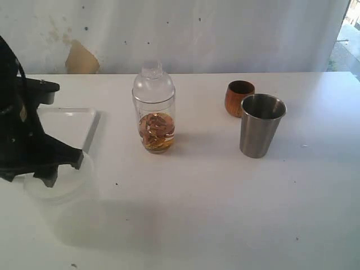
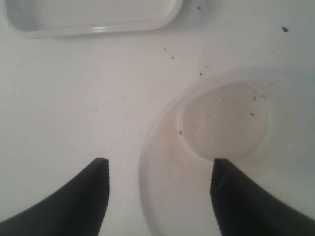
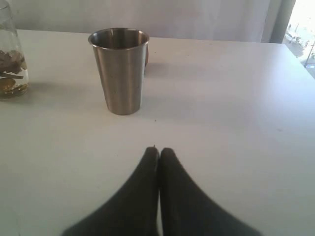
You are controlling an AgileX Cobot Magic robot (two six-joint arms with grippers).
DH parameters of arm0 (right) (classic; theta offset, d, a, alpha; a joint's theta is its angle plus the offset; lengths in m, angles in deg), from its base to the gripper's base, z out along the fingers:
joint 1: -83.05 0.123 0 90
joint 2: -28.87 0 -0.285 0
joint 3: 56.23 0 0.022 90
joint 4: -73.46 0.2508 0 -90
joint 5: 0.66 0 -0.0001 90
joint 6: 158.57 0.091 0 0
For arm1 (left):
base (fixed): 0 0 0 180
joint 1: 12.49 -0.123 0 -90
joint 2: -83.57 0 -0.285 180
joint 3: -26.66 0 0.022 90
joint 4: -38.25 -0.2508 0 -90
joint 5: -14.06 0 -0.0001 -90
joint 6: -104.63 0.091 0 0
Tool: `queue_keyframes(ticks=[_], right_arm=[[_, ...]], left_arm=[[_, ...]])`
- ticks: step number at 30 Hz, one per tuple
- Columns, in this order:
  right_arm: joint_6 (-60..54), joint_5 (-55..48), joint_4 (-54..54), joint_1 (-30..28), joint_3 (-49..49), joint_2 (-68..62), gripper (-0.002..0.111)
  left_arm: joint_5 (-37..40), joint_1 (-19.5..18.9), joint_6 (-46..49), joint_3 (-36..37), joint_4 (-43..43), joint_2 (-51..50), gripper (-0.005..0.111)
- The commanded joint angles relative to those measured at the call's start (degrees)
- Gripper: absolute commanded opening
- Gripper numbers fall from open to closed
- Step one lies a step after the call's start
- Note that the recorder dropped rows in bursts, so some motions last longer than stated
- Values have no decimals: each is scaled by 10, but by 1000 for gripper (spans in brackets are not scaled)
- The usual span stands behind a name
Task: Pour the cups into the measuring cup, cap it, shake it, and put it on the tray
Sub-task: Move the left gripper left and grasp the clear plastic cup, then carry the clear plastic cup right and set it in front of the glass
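table (image 1: 225,214): white, matte, a few dark specks, fills most of the exterior view
wall (image 1: 225,34): white, scuffed, with a brown peeled patch (image 1: 81,59) at the left, just above the table's far edge
light: bright opening (image 1: 349,34) at the far right edge, washed out
measuring cup (image 1: 153,109): upright mid-table, clear cap on, brown and yellow bits in the bottom, well apart from the tray
steel tumbler (image 1: 261,125): upright, to the right of the measuring cup
wooden cup (image 1: 239,97): just behind the tumbler, contact unclear
tray (image 1: 70,115): flat on the table at far left, partly covered by the left arm (image 1: 22,129)
left gripper (image 2: 160,184): jaws apart, gripping nothing, above the rim of the frosted container (image 2: 221,147); one finger outside its wall, one over the inside
right gripper (image 3: 158,160): jaws pressed together, empty, well above bare table, facing the tumbler; not in the exterior view
hard to see: wooden cup is only a sliver behind the tumbler in the right wrist view; measuring cup is cut off there; container outline is faint against the table; can't tell what the bits are
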Motion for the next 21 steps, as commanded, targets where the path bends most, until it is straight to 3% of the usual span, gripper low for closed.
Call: queue_keyframes(ticks=[1,5,14,21], right_arm=[[-4,4,0,-3,-2,3,0],[-4,4,0,-3,-2,3,0],[-4,4,0,-3,-2,3,0],[-4,4,0,-3,-2,3,0]], left_arm=[[-55,-1,54,17,73,-5,35],[-97,-1,135,26,118,-18,0],[-119,6,229,-50,268,-18,0],[-110,96,221,-183,278,-133,0]])
